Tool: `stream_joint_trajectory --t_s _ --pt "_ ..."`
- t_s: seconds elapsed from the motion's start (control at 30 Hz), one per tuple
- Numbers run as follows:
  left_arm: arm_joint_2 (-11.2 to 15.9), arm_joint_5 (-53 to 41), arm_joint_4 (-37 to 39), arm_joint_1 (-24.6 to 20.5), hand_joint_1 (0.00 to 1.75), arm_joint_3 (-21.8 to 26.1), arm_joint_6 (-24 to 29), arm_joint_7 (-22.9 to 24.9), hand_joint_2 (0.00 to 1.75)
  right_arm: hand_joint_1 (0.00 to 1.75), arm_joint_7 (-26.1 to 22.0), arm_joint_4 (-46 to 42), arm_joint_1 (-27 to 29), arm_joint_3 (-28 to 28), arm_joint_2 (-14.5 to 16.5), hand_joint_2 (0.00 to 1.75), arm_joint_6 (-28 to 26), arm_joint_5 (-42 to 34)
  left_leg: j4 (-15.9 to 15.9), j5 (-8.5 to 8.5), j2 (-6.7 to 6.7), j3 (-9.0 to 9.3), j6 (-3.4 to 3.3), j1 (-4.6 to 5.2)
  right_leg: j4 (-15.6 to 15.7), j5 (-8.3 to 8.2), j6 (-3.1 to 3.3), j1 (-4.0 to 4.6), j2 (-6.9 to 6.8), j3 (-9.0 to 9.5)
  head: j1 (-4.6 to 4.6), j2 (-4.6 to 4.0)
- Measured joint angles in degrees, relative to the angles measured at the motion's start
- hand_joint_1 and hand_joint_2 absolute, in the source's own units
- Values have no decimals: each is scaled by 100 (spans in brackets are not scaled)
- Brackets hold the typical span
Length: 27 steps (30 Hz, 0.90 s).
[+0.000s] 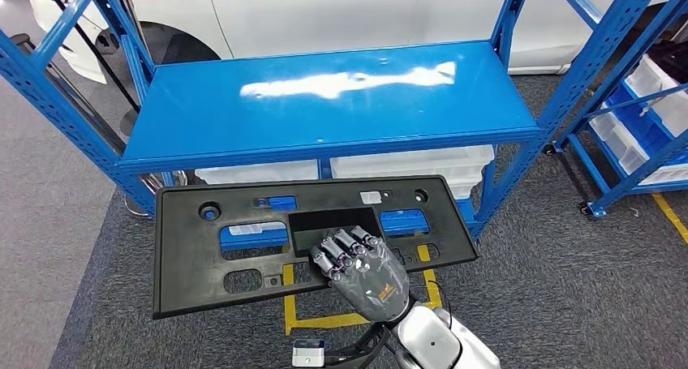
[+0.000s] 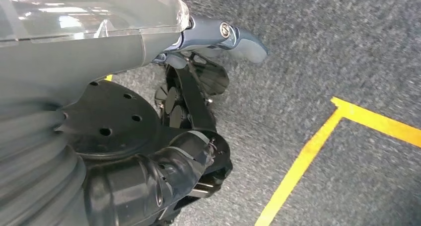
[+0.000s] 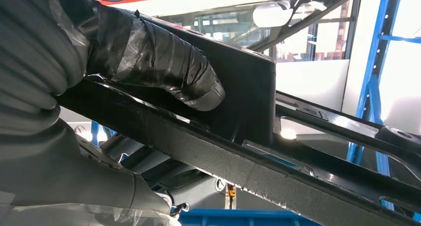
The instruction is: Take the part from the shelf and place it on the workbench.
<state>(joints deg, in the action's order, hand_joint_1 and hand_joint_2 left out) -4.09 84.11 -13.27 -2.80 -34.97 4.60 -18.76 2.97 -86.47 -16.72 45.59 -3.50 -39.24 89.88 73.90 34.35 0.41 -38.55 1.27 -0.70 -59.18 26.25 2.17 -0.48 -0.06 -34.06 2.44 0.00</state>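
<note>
Blue shelf (image 1: 324, 93) beyond the fingers (image 1: 345, 251) of the right hand (image 1: 365, 276), which grip the black part (image 1: 195, 255) clear of it; placing on the tabletop remains; left hand (image 2: 218, 37) grasp indeterminate.

The part (image 1: 243, 223) is a long, flat black plastic panel with several rectangular cut-outs and small round holes. It is held level in the air, lengthwise across the view, just in front of the blue shelf (image 1: 333, 101) and below its top board, gripped at its near edge.
</note>
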Motion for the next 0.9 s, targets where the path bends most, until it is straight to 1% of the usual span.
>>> stream_joint_trajectory --t_s 0.03,0.07,0.1,0.13,0.17,0.2,0.23,0.27,0.3,0.33,0.37,0.4,0.43,0.47,0.5,0.53,0.57,0.6,0.63,0.67,0.73,0.77,0.8,0.83,0.87,0.9 --pt "0 0 0 1 0 1 0 1 175 175 0 0 1 0 1 175 -1 0 -316 -156 1 219 -16 1 -8 -19 -9 2 2 -25 -1 0" --pt "1 0 0 -2 0 1 0 1 175 175 0 -1 1 0 4 175 -1 0 -758 -320 2 490 -43 3 -15 -35 -21 4 3 -40 -1 0" --pt "3 0 0 -5 0 2 0 2 175 175 0 -1 0 0 7 175 -2 0 -1165 -443 3 729 -69 15 -27 -50 -41 14 3 -54 0 0" --pt "4 0 0 -9 0 2 -1 3 175 175 0 -2 -2 0 10 175 -2 0 -1456 -517 4 887 -94 27 -37 -69 -69 21 1 -72 0 0" --pt "6 0 0 -12 0 3 0 4 175 175 0 -2 -1 0 14 175 -3 0 -1596 -536 3 949 -116 41 -42 -92 -103 26 -2 -90 1 0" --pt "7 0 0 -11 0 4 1 4 175 175 -1 -2 0 0 14 175 -3 0 -1616 -545 1 946 -134 55 -43 -119 -139 29 -5 -107 1 0" --pt "7 0 0 -8 0 5 1 6 175 175 -1 -2 1 0 15 175 -3 0 -1624 -574 0 921 -161 47 -35 -147 -176 32 -4 -118 1 0" --pt "7 1 0 -6 0 6 2 6 175 175 -1 -2 2 -1 15 175 -3 0 -1644 -614 8 905 -194 34 -45 -137 -206 32 -1 -131 2 0" --pt "7 3 0 -6 0 6 3 6 175 175 -1 -3 0 -2 15 175 -3 0 -1666 -659 18 881 -237 18 -120 -55 -232 31 3 -169 4 0" --pt "8 5 0 -10 0 6 3 7 175 175 0 -3 0 -3 15 175 -3 0 -1688 -706 29 847 -278 2 -308 107 -257 28 6 -248 7 0" --pt "8 8 0 -15 0 6 4 6 175 175 0 -2 2 -4 15 175 -3 0 -1690 -743 39 807 -307 -2 -621 341 -278 14 7 -369 8 0" --pt "9 9 0 -18 0 6 4 6 175 175 0 -2 6 -4 14 175 -4 0 -1681 -773 42 752 -325 1 -1011 583 -298 5 6 -509 10 0" --pt "9 9 0 -17 0 6 4 7 175 175 0 -1 13 -4 14 175 -4 0 -1668 -799 43 700 -327 4 -1370 763 -317 -4 6 -621 10 0" --pt "9 9 0 -14 0 6 4 7 175 175 0 0 20 -4 13 175 -4 0 -1651 -823 43 651 -323 6 -1585 847 -330 -11 6 -661 10 0" --pt "9 9 0 -12 0 6 4 7 175 175 0 0 24 -4 13 175 -4 0 -1631 -841 42 609 -317 7 -1575 816 -335 -18 5 -589 10 0" --pt "9 9 0 -11 0 6 4 7 175 175 0 0 25 -4 13 175 -4 0 -1607 -855 39 573 -308 6 -1331 688 -332 -25 5 -400 9 0" --pt "8 9 0 -12 0 6 4 7 175 175 0 -1 23 -5 13 175 -5 -1 -1581 -864 35 546 -299 6 -923 528 -321 -30 7 -137 10 0" --pt "8 9 0 -14 0 6 4 7 175 175 0 -1 22 -6 13 175 -5 -7 -1556 -874 31 519 -281 13 -524 415 -302 -24 13 105 10 0" --pt "7 9 0 -16 0 6 3 8 175 175 0 -2 20 -8 13 175 -6 -19 -1534 -887 27 494 -257 21 -220 339 -280 -14 21 268 9 0" --pt "7 9 0 -16 0 6 3 9 175 175 -3 -3 23 -13 13 175 -6 -47 -1520 -905 25 471 -228 28 -61 318 -255 -1 29 335 9 0" --pt "7 9 0 -14 0 6 -1 10 175 175 -47 -16 38 -26 14 175 -7 -173 -1518 -952 23 439 -156 35 -30 291 -200 18 37 300 7 0" --pt "7 9 0 -12 0 6 -3 10 175 175 -88 -37 47 -35 15 175 -7 -266 -1508 -946 21 424 -121 27 -19 259 -157 9 31 284 7 0" --pt "8 9 0 -11 0 6 -5 9 175 175 -139 -68 53 -46 20 175 -8 -361 -1455 -883 17 392 -88 20 -5 223 -108 -2 23 266 6 0" --pt "8 9 0 -11 0 6 -6 8 175 175 -192 -109 58 -59 26 175 -8 -443 -1303 -743 12 327 -60 12 11 184 -58 -14 15 241 5 0" --pt "9 9 0 -12 0 6 -7 4 175 175 -252 -152 64 -78 34 175 -8 -502 -1032 -531 7 221 -35 2 20 146 -19 -21 6 208 4 0" --pt "9 9 0 -10 0 6 -7 -1 175 175 -311 -195 76 -104 43 175 -8 -531 -678 -299 5 94 -16 1 18 116 3 -15 4 165 2 0"
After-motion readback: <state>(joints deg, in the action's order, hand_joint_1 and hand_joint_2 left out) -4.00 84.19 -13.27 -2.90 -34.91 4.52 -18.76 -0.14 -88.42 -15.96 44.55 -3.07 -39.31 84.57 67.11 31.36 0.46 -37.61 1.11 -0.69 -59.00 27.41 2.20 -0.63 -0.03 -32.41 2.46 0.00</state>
